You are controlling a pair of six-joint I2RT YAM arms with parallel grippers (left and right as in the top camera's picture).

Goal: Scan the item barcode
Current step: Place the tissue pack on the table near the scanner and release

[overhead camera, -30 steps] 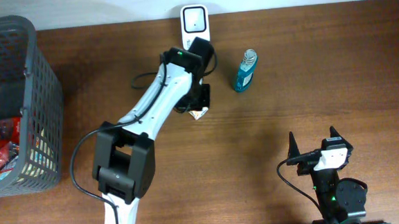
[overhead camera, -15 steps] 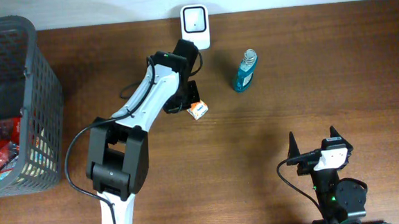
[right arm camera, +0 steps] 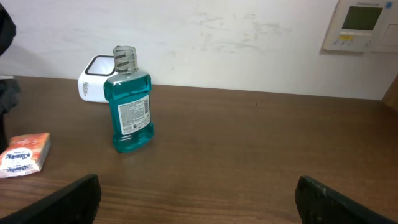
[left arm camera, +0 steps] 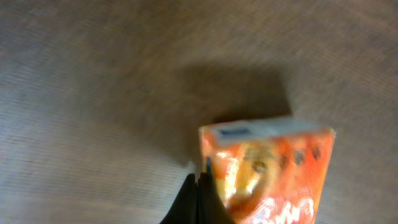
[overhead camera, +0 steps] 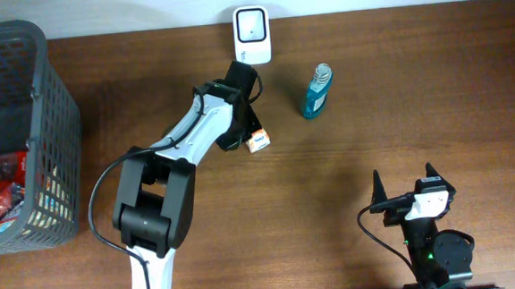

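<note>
Pack (overhead camera: 257, 143) lies flat on the table (overhead camera: 415, 81), near the middle, with the scanner (overhead camera: 252, 35) at twelve o'clock from it and the bottle (overhead camera: 317, 91) at two o'clock. The basket (overhead camera: 18, 38) sits far off at nine o'clock.

My left gripper (left arm camera: 200, 180) has its fingers pressed together, the tip right against the pack's edge. I cannot tell whether a fold of wrapper is pinched between them; I would guess not. My right gripper (right arm camera: 198, 183) waits at four o'clock with its fingers wide apart, holding nothing.

I judge the pack light and soft, a tissue pack in glossy film that will squash and could slide out of a light pinch. An edge grip would likely let it droop or twist. I would rather open up and take it across its two long sides near the middle, firmly but without crushing. No barcode shows in my views, so I should leave the broad faces uncovered for the scanner.
</note>
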